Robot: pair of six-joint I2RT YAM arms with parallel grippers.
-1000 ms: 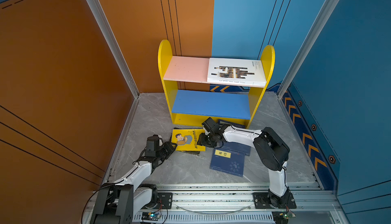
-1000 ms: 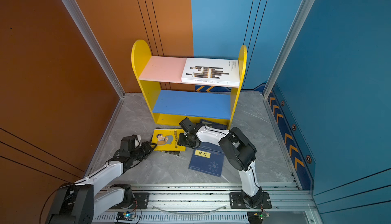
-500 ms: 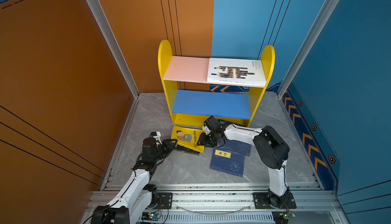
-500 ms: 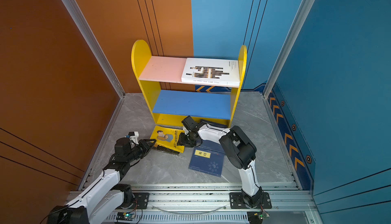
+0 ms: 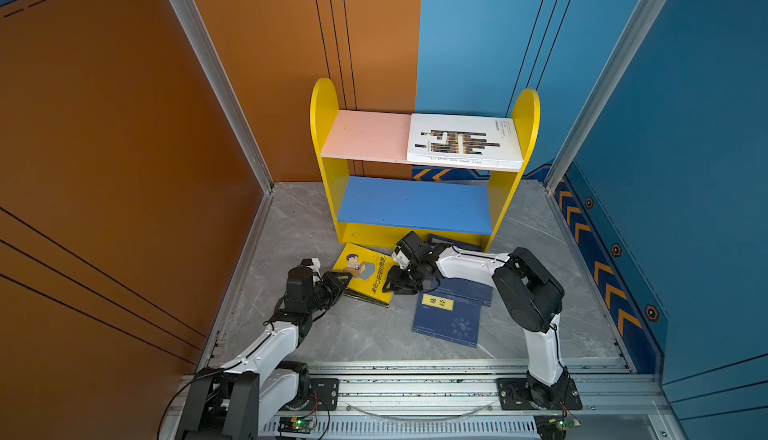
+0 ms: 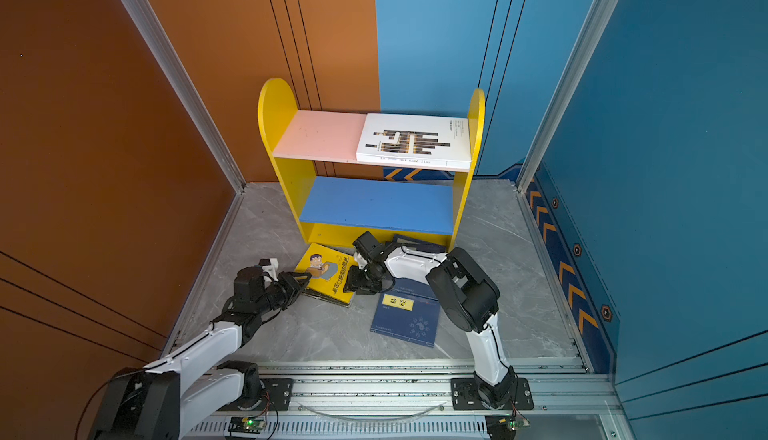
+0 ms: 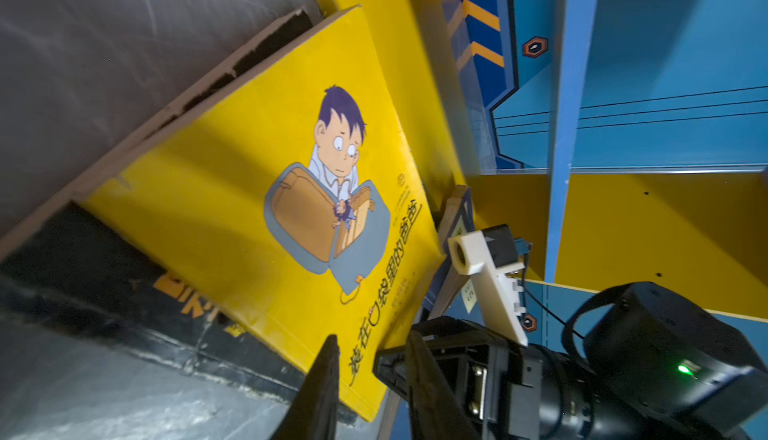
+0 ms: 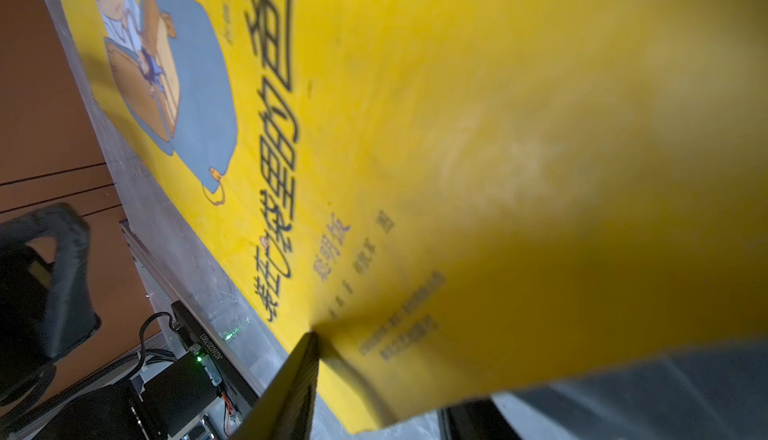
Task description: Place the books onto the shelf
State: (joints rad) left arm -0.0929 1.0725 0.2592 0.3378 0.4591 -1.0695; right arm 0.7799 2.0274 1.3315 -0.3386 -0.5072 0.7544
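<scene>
- Tabletop (image 5: pixel 357 338): grey marble, orange and blue walls around it
- Shelf (image 5: pixel 328 155): upright at the back, pink board above blue
- White book (image 5: pixel 461 141): flat on the pink board, right end, against the side panel
- Navy books: labelled one (image 5: pixel 449 319) flat on the tabletop before the shelf; a second (image 5: pixel 471 292) partly under my right arm; a third (image 5: pixel 457 244) at the shelf's base
- Yellow book (image 5: pixel 365 272): before the shelf's left half, lying on a black book (image 7: pixel 91 267)
- Right jaws pinch the yellow book's right edge; one finger (image 8: pixel 291 384) against the cover, its mate hidden
- Left jaws slightly spread, held clear above the yellow book
</scene>
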